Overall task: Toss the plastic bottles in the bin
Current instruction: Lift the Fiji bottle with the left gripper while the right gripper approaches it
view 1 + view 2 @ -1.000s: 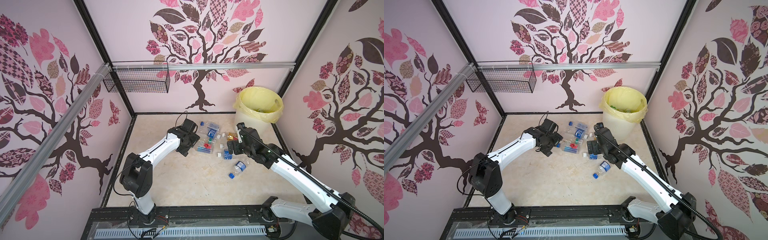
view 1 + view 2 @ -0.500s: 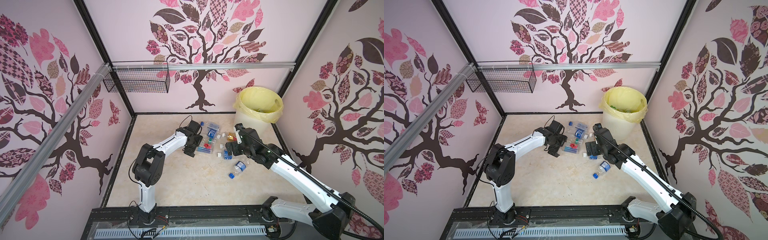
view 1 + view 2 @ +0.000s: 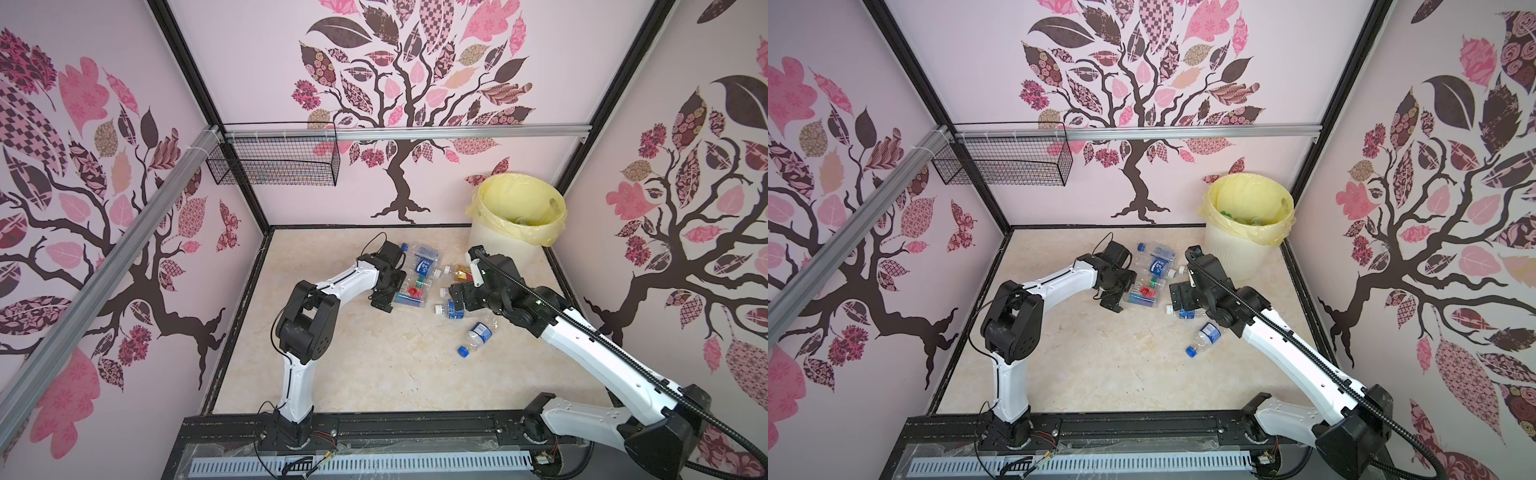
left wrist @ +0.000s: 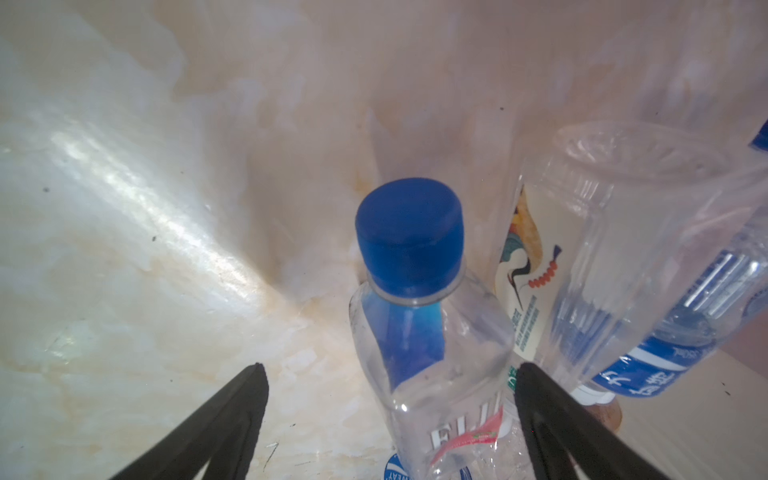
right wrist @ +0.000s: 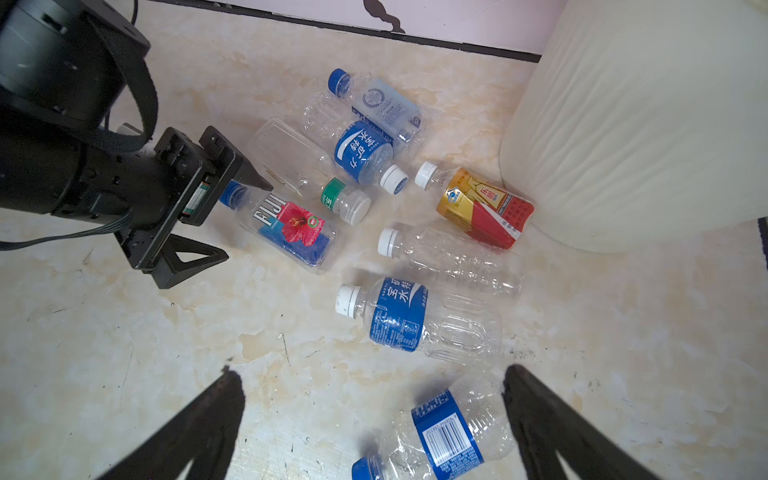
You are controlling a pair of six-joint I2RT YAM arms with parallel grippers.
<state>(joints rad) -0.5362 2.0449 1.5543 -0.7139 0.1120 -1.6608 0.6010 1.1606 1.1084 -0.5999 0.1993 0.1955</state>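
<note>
Eight plastic bottles [image 5: 415, 320] lie on their sides on the marbled floor [image 3: 374, 374], counted in the right wrist view. They are clustered mid-floor, just in front of the single bin [image 3: 503, 249] in the far right corner, which holds a few more. The Fiji bottle [image 5: 286, 226] lies crosswise, with its blue cap toward the left gripper [image 4: 388, 365]. That gripper's jaws stand wide on either side of the neck without pinching it. The red-gold bottle [image 5: 484, 208] has its base by the bin's foot and its white cap pointing away. A stray blue-capped bottle [image 3: 475, 337] lies slantwise, cap toward the near edge. The right gripper [image 5: 370, 370] hangs spread and empty beside it. Since a second ago the left arm's elbow has swung inward, and the bottles have not stirred.
</note>
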